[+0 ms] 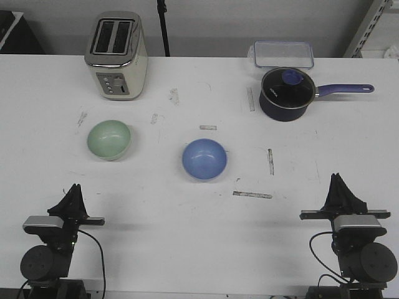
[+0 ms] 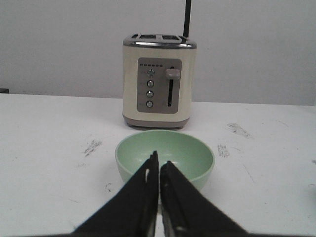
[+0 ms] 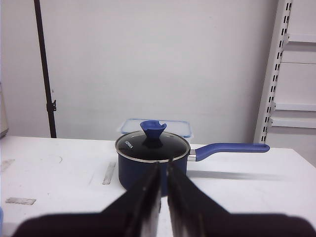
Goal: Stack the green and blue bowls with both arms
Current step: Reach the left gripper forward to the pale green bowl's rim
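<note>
Toaster (image 1: 116,55) behind green bowl (image 1: 109,139) (saucepan (image 1: 285,93) far right), blue bowl (image 1: 204,159) apart

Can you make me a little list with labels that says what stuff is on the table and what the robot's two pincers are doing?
green bowl: pale mint green round glossy bowl, upright, empty, in front of the toaster
blue bowl: light blue round glossy bowl, upright, empty, apart from the green one
stacked: not yet
left pincer: shut, holding nothing, near table edge
right pincer: shut, holding nothing, near table edge
toaster: cream and silver two-slot toaster, far left
saucepan: dark navy saucepan with glass lid, far right
box: clear plastic box, behind the saucepan
</note>
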`<state>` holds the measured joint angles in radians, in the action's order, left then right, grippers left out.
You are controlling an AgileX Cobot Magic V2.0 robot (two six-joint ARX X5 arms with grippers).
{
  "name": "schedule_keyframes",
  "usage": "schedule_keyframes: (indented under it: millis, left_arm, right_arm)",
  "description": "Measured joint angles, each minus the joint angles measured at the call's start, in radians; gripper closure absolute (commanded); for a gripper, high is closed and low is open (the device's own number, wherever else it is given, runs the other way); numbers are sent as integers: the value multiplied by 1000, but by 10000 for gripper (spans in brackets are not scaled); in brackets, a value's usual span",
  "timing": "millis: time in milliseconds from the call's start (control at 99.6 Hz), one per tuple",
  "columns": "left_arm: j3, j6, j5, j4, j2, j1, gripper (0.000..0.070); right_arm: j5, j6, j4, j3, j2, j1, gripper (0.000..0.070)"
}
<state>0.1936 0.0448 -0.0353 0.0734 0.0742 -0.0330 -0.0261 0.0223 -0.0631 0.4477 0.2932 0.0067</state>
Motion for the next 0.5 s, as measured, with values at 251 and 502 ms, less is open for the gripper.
schedule_keyframes:
  millis: [251,502]
  left_arm:
    - [152,-19,-30,-98,158,0,698]
    - [334,-28,-72,-126,364,0,698]
  right_arm:
    - [0,0,0,0,0,0,685]
    - [0,0,0,0,0,0,685]
